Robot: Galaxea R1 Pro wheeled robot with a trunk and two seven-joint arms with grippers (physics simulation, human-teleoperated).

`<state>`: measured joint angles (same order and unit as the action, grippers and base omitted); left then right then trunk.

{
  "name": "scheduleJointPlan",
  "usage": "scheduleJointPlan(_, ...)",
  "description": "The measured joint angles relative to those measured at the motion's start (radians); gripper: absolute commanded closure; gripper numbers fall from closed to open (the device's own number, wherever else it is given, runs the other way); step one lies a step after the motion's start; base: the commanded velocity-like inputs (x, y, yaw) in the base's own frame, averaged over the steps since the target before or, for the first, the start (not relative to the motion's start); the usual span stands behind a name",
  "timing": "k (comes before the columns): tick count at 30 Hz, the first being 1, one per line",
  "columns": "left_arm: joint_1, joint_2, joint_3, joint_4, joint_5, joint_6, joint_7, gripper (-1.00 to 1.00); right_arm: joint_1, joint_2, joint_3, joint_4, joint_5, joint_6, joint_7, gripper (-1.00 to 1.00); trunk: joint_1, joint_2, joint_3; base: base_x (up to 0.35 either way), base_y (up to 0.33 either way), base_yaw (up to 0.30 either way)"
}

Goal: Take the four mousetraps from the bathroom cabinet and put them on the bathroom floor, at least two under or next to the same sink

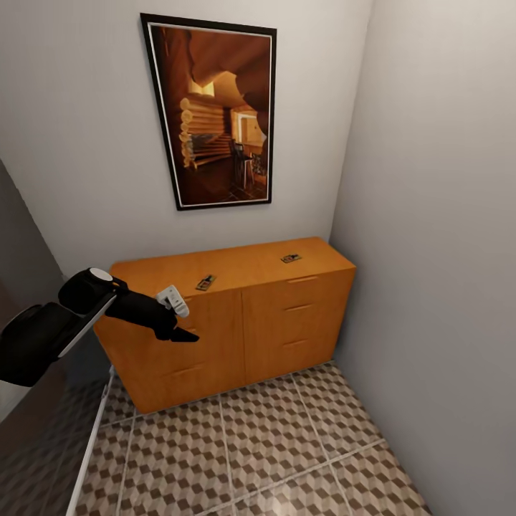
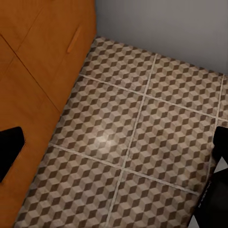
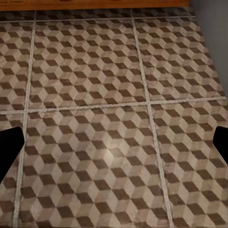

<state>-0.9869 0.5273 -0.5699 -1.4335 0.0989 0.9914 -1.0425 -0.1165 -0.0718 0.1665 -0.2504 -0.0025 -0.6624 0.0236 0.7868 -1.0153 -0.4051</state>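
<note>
The left gripper (image 1: pixel 180 331) was raised in front of the cabinet (image 1: pixel 236 322), over its left drawer column and just below the top edge. In the left wrist view its fingers (image 2: pixel 9 149) sat at opposite edges of the picture with bare floor (image 2: pixel 128 137) between them: spread wide, holding nothing. That view also caught the cabinet front (image 2: pixel 33 71) beside the gripper and a grey wall beyond the tiles. Two mousetraps lay on the cabinet top: the near trap (image 1: pixel 206 282) just above and slightly right of the left gripper, close to the front edge; the far trap (image 1: pixel 291 258) well apart to the right, over the right drawer column. Neither touched the gripper. All drawers looked closed. A framed picture (image 1: pixel 215 115) hung on the wall above the cabinet. In the right wrist view the right gripper (image 3: pixel 114 147) pointed down at the floor (image 3: pixel 114 71), fingers (image 3: pixel 9 142) likewise at opposite edges, wide apart and empty, with the cabinet base (image 3: pixel 95 4) ahead of it.
</note>
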Motion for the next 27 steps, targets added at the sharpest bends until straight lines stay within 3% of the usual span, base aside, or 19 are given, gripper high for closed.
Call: scheduleJointPlan(27, 0.0, -0.016, 0.0, 0.001, -0.001, 0.0, 0.0, -1.0, 0.0, -0.001, 0.0, 0.0, 0.0, -0.002, 0.001, -1.0, 0.0, 0.0, 0.0, 0.263, 0.0, 0.0)
